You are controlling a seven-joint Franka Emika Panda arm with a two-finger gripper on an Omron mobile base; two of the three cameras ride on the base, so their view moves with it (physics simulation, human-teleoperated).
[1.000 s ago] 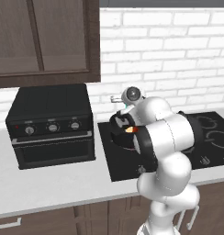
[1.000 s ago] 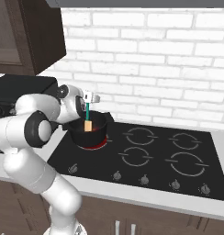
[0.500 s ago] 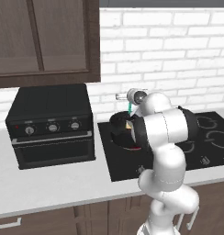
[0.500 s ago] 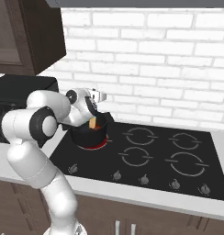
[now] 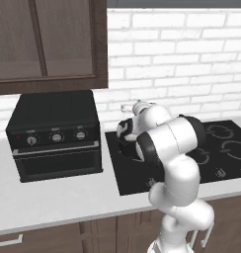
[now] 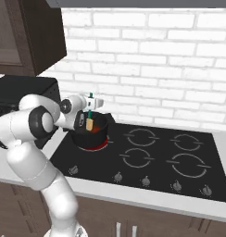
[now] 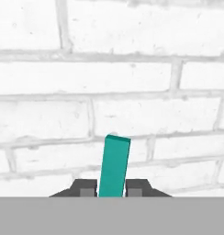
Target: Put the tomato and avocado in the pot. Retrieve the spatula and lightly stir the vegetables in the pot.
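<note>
The gripper (image 7: 112,192) is clamped on the spatula (image 7: 114,166); in the hand view the teal handle stands up between the two dark fingertips (image 7: 86,190), leaning slightly toward 1 o'clock, with white brick behind it. In the right base view the spatula (image 6: 89,121) hangs below the gripper (image 6: 90,111), a teal stub above it and the pale tan end dipping into the pot (image 6: 97,136).

The main risk, as I judge it, is the grip: the handle is slim and pinched near one end, so a sideways push from the food or the pot wall could twist it in the jaws or work it loose. A stroke too wide or too deep could also knock the pot, which sits on the burner at about 9 o'clock of the hob (image 6: 156,162), and shove it off the ring or tip it. The arm's own bulk blocks much of the pot (image 5: 126,143) in the left base view, so the clearance at the rim is hard to judge there.

The pot is the one container. A reddish-orange glow shows inside it near the spatula's end, probably the tomato; I cannot make out the avocado. The black oven (image 5: 56,133) stands well apart at 9 o'clock of the pot.
</note>
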